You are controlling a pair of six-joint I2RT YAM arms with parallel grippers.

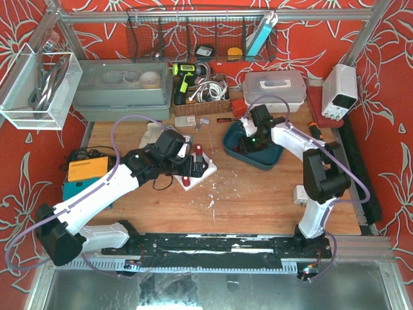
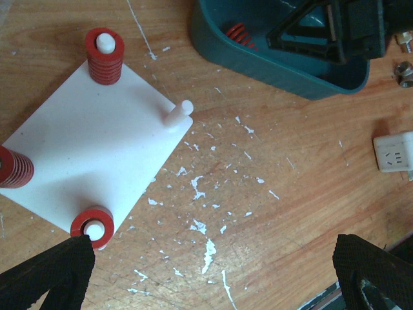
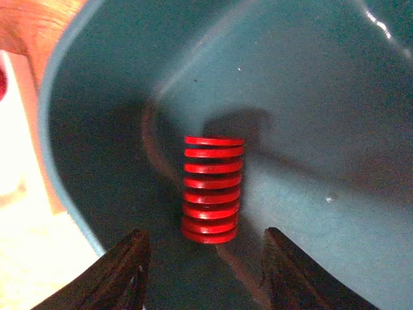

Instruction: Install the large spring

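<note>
a: left side first?
b: left gripper (image 2: 210,278) hanging above the table (image 2: 277,168), jaws spread wide, gripping nothing. black fingers (image 2: 48,274) at both lower corners of the wrist view.
a: under it?
b: white plate (image 2: 90,148) lying flat, turned corner-on, a peg at each corner. seated springs (image 2: 104,57) on three of them: far corner, left corner, near corner. fourth peg (image 2: 177,113), at the right corner, bare. white flecks (image 2: 208,248) scattered over the wood just beside the plate.
a: and the task's spring?
b: not on the plate. spring (image 3: 211,190) down in the teal bin (image 2: 258,61), right of the plate and apart from it, close to the bin's curved wall. red, coils seen side-on. standing or lying: cannot tell.
a: right side?
b: right gripper (image 3: 205,274) down inside the bin, jaws parted wider than the spring, closed on nothing. spring just beyond the tips, in line with the gap, touching neither finger.
a: further right?
b: small white socket block (image 2: 393,152) on the table, right of the bin.
</note>
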